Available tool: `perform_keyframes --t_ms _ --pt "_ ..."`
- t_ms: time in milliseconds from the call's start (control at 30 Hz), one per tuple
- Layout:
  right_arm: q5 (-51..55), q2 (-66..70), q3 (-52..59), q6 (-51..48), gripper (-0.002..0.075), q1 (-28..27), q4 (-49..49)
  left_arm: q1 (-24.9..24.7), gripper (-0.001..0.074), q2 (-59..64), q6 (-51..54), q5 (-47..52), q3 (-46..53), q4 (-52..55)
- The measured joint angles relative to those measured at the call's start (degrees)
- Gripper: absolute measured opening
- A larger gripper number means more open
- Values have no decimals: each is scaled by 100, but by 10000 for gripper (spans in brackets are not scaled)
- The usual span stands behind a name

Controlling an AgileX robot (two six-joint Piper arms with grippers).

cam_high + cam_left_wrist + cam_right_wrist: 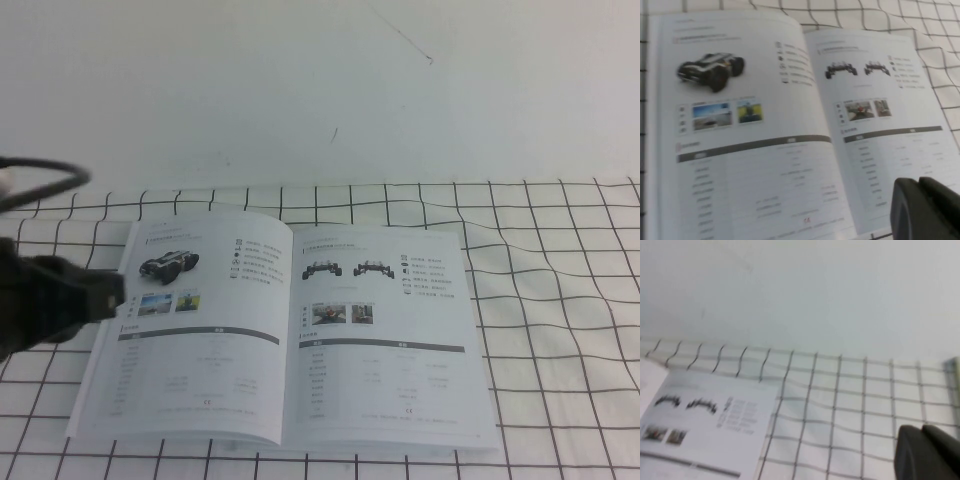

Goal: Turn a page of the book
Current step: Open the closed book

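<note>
Book lies open and flat on the grid cloth, no page lifted yet, both arms clear of it.

The checked cloth (560, 300) covers the table, and on it I have one book (285, 335) lying open near the middle, two leaves showing. The page (385, 335) I mean to turn is the right-hand one, with two small chassis pictures (340, 268) and two small photos under them. My left arm hangs at the book's left edge; the left gripper (925, 207) hovers above the lower pages, not touching, and I cannot tell how wide its claw is. The right gripper (927, 450) sits off over bare cloth, claw likewise unreadable. I'd judge the clean way is to catch the page's outer free corner, lift only that one leaf, then sweep it across the spine without creasing the glossy paper.
</note>
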Motion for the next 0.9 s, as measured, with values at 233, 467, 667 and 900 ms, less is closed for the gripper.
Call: perform_keyframes --t_ms 233,467,667,900 --pt "693 1547 -310 -1918 -2 11 1520 -13 -3 1821 1602 -40 -544 -1394" --pt "689 2686 -339 -2632 -1 751 1980 -866 -3 2602 1746 -1031 -728 -1212" --pt "239 3833 -435 -2907 -1 1762 2135 -1571 -3 3392 1424 -1813 -728 -1003" --pt "535 5353 -1045 -3067 72 2049 2168 -1642 -3 4447 1320 -2262 -751 -1039"
